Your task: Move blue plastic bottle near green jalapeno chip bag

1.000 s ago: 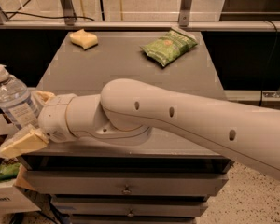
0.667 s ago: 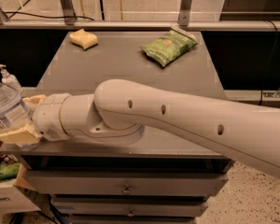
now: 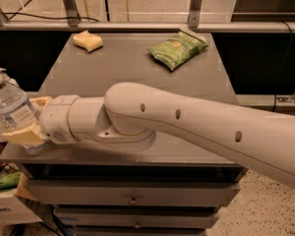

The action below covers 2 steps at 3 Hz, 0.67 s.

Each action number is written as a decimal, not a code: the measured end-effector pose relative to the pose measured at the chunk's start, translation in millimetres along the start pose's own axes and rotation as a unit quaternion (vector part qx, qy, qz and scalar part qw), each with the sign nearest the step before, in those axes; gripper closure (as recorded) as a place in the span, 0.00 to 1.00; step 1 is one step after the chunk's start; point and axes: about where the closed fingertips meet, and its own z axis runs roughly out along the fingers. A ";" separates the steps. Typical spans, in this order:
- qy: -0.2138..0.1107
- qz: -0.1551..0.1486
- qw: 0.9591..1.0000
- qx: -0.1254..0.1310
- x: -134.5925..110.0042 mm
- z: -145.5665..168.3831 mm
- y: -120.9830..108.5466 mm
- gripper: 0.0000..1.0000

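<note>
The blue plastic bottle (image 3: 9,107) stands upright at the front left corner of the grey cabinet top (image 3: 128,68), white cap up. My gripper (image 3: 27,119) is at that corner, with one tan finger (image 3: 23,134) in front of the bottle and the other behind it, shut on the bottle. The green jalapeno chip bag (image 3: 177,48) lies flat at the back right of the top, far from the bottle. My thick white arm crosses the front of the top from the right.
A pale yellow sponge (image 3: 87,40) lies at the back left of the top. Drawers (image 3: 132,198) run below the front edge. A box with items (image 3: 5,191) sits on the floor at the lower left. A metal rail runs behind the cabinet.
The gripper and bottle moved a little left and then back right near the front left corner. The chip bag and sponge have not moved.
</note>
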 end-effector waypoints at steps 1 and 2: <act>-0.006 -0.012 1.000 0.025 -18.1 -32.4 -26.4 1.00; -0.006 -0.012 1.000 0.025 -18.2 -32.4 -26.4 1.00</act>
